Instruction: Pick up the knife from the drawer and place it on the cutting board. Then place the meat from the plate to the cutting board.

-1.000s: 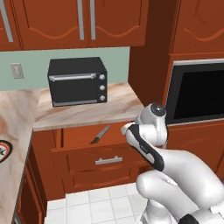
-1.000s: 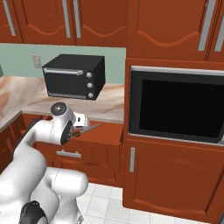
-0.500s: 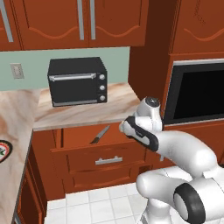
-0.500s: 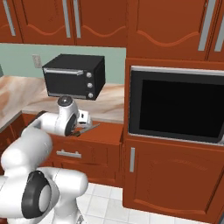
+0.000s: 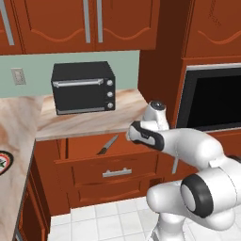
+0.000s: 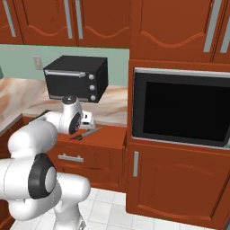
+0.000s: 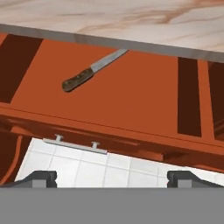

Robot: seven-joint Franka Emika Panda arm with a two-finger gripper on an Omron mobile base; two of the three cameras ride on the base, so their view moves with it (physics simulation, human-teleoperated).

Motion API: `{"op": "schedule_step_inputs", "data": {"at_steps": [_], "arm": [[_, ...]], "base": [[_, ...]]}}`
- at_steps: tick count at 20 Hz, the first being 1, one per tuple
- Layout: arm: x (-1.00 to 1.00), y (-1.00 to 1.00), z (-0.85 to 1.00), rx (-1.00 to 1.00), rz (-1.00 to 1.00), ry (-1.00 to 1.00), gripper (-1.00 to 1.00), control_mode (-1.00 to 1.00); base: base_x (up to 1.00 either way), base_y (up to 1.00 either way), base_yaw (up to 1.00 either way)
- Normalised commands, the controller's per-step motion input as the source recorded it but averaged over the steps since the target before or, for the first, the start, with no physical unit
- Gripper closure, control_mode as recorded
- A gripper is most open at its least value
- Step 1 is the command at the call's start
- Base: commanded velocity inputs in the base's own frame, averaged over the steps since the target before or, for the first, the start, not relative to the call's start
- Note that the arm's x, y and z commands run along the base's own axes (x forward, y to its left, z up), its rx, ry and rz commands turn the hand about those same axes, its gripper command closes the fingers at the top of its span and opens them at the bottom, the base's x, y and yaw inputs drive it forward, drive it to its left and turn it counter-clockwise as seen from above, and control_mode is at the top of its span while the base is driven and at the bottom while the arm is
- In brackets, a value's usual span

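The knife point(image 7: 93, 70) lies flat on the floor of the open drawer point(image 7: 131, 105), alone there and well apart from the gripper point(image 7: 113, 178). In the hand view its long axis runs on a slant: the dark brown handle is the end nearer the gripper and off to its left, while the silver-grey blade points away and to the right, its tip reaching the shadowed edge under the marble counter point(image 7: 131, 22). The gripper's two finger tips point(image 7: 39, 178) stand wide apart at the bottom of that view, holding nothing, above the white tiled floor point(image 7: 87, 170) in front of the drawer's silver bar handle point(image 7: 74, 144).

The left base view shows the knife point(image 5: 108, 145) from the drawer's front, blade up toward the counter, with the white arm point(image 5: 188, 146) just to its right at drawer height. It also takes in the red-rimmed plate point(image 5: 4, 162) at the far left edge of the counter. The right base view shows the knife point(image 6: 85, 133) just beyond the wrist, the black toaster oven point(image 6: 76, 78) behind it, and the built-in oven point(image 6: 179, 108) to the right.
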Motion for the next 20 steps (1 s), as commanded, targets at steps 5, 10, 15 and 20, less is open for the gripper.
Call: {"op": "schedule_step_inputs", "data": {"at_steps": [5,10,15,20], "arm": [[0.07,0.07,-0.28,-0.02,0.00,-0.05,-1.00,-1.00],[0.17,0.00,-0.20,0.00,0.00,0.00,-1.00,-1.00],[0.12,0.01,-0.15,0.00,0.00,0.00,-1.00,-1.00],[0.09,0.03,-0.13,0.00,0.00,0.00,-1.00,-1.00]], "base": [[0.00,0.00,0.00],[0.00,0.00,0.00],[0.00,0.00,0.00],[0.00,0.00,0.00]]}}
